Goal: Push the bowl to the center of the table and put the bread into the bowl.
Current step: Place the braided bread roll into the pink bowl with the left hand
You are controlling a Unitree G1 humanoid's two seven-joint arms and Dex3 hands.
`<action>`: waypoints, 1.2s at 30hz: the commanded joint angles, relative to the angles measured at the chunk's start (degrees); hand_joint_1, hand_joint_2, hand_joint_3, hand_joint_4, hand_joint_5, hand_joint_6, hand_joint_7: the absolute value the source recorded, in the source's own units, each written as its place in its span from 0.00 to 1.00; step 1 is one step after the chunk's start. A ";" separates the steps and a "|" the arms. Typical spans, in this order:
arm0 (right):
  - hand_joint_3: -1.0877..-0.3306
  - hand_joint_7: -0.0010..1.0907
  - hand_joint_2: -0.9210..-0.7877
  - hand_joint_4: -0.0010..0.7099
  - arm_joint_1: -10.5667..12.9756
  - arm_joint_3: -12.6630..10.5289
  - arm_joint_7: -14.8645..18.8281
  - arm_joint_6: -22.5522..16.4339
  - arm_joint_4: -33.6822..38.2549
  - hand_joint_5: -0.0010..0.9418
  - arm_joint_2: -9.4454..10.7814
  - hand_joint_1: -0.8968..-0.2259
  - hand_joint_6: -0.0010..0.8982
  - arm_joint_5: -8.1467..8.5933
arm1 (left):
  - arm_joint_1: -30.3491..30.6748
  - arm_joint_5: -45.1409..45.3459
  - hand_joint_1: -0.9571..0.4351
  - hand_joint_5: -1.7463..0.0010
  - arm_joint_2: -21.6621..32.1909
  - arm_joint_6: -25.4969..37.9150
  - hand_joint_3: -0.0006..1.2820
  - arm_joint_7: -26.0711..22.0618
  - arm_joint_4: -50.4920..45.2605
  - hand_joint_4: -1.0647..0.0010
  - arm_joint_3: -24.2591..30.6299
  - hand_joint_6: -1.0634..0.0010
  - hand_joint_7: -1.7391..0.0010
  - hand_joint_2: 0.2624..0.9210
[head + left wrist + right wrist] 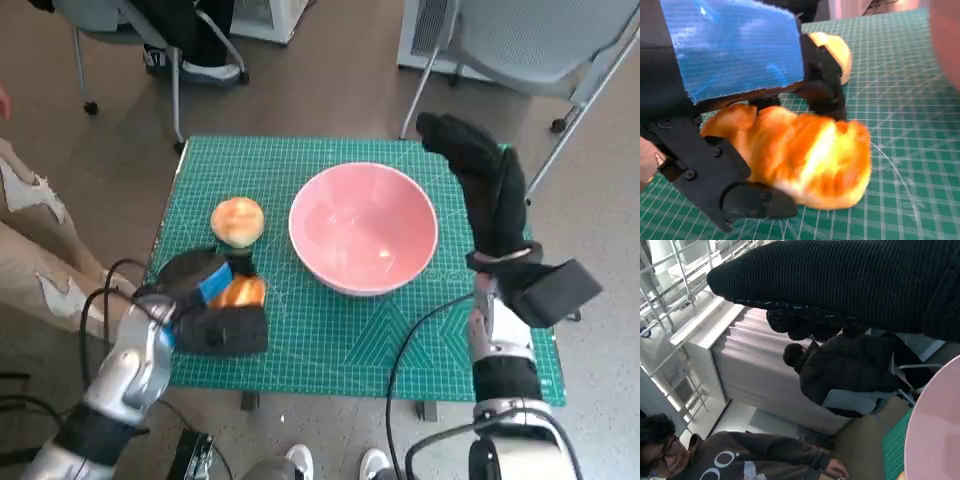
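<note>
With the bowl (363,226) near the table (330,340) centre, left hand (205,300) grips a croissant (805,160) by the left edge. Right hand (480,185) hangs fingers apart, empty, beside the bowl. Next: lift and carry over the rim.

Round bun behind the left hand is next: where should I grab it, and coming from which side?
Judging by its dome shape, take the round bun across its widest part, fingers on opposite sides, coming down from above. The left hand, nearest it, already holds the croissant; the pink bowl crowds its right side.
</note>
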 commanded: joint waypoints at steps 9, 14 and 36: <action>0.31 0.34 0.00 0.22 0.84 0.09 0.17 0.76 1.36 0.00 0.00 0.36 0.06 -0.34 | 4.07 -2.78 0.69 0.29 3.17 -0.60 0.24 -4.84 -21.94 0.26 9.94 0.24 0.52 0.71; 0.31 0.35 0.00 0.22 0.40 0.10 0.22 1.03 1.73 0.00 -0.04 0.37 0.05 -0.33 | 2.60 -3.49 0.69 0.35 3.06 -0.96 0.18 -5.52 -27.37 0.21 12.94 0.25 0.49 0.76; 0.32 0.36 0.00 0.22 0.38 0.18 1.10 1.29 2.11 0.00 -0.09 0.36 0.04 0.08 | -10.93 -1.79 0.69 0.29 -4.24 -1.93 0.07 -2.43 -20.54 0.26 9.71 0.18 0.59 0.88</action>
